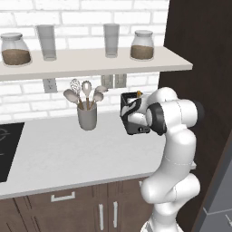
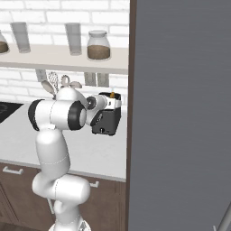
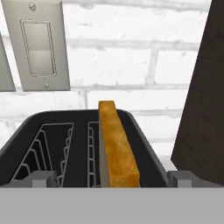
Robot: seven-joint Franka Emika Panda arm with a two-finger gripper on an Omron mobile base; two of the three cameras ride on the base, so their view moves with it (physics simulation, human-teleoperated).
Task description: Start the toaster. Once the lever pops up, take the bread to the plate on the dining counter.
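The black two-slot toaster (image 3: 140, 135) stands on the pale worktop against the brick wall, beside a dark tall panel. The bread (image 3: 114, 144), a tan slice with a brown crust, stands on edge in its right slot and pokes above the top. My gripper (image 3: 113, 179) hovers just above the toaster's near end, open, with one fingertip (image 3: 43, 178) over the left slot and the other to the right of both slots. From the base, the toaster (image 1: 130, 122) (image 2: 107, 121) is partly hidden behind my hand. The plate and the dining counter are out of view.
A grey utensil crock (image 1: 87, 115) stands left of the toaster. Above hangs a shelf (image 1: 90, 61) with jars and glasses. A black cooktop (image 1: 7, 149) lies at the far left. A dark panel (image 3: 205, 87) rises right of the toaster, and a switch plate (image 3: 39, 43) is on the wall.
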